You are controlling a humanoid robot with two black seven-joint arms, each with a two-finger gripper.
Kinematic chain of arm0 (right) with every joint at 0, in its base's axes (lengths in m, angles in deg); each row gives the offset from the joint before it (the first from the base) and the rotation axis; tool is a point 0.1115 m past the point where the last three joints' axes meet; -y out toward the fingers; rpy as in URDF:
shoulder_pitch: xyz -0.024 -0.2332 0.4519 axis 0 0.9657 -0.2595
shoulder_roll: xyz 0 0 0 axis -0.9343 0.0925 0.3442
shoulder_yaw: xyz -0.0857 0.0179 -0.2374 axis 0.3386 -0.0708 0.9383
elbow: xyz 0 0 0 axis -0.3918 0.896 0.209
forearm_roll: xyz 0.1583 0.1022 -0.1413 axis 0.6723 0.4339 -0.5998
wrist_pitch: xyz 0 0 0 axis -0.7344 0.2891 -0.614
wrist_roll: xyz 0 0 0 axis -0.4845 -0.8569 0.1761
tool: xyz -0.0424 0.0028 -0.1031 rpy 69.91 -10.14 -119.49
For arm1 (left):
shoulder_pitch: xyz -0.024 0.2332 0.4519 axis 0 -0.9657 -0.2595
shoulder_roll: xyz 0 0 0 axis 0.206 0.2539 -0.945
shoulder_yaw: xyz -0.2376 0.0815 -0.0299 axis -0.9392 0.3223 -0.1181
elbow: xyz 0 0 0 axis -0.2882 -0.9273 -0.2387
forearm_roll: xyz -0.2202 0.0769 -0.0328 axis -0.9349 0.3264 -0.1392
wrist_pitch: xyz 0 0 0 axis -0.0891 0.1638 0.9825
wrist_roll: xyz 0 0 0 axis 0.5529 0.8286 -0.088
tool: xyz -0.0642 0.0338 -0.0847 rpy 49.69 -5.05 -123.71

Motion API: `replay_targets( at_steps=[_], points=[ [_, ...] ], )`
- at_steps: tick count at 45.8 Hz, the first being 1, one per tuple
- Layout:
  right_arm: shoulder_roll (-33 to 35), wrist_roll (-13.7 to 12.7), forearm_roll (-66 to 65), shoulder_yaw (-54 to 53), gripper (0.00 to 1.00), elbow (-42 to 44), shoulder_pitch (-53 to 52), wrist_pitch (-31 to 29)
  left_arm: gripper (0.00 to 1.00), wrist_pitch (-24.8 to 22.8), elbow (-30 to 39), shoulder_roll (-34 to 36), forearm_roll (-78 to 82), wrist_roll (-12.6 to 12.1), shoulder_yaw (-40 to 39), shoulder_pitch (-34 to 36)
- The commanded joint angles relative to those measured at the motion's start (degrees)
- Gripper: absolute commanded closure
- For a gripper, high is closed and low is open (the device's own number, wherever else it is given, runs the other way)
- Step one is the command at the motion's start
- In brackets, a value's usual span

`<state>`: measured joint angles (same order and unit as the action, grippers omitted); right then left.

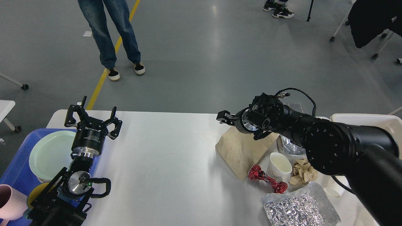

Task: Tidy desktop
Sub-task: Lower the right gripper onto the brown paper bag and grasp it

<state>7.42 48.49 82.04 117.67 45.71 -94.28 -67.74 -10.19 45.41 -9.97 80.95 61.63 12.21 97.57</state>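
The white desktop (pixel 163 163) carries litter on its right half: a brown paper bag (pixel 240 150), a white cup (pixel 279 164), a red crumpled wrapper (pixel 267 181), a wad of brown paper (pixel 303 172) and a silver foil bag (pixel 298 207) at the front. My right arm reaches in low across this litter. Its gripper (pixel 223 118) hovers over the bag's far left corner, seen from behind, so its jaws cannot be read. My left gripper (pixel 93 116) stands open and empty at the desktop's left side.
A blue tray (pixel 15 169) at the left holds a pale green plate (pixel 50 153) and a pink cup (pixel 9 201). A cream bin (pixel 361 118) sits at the right, mostly behind my arm, as is a second foil sheet (pixel 287 146). A person stands beyond the table.
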Motion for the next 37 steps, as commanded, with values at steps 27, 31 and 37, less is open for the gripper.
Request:
replay_targets(
  at_steps=[27,31,37],
  points=[
    [0.02,0.88,-4.74,-6.85,0.00,-0.37,5.99,11.32,0.04,0.00,0.00,0.00,0.03,0.01,0.00,0.05],
    [0.11,0.97,-4.74,-6.85,0.00,-1.52,6.08,11.50,0.04,0.00,0.00,0.00,0.03,0.01,0.00,0.05],
    [0.11,0.97,-5.00,-6.85,0.00,-1.61,7.04,11.50,0.04,0.00,0.00,0.00,0.03,0.01,0.00,-0.04]
  ],
)
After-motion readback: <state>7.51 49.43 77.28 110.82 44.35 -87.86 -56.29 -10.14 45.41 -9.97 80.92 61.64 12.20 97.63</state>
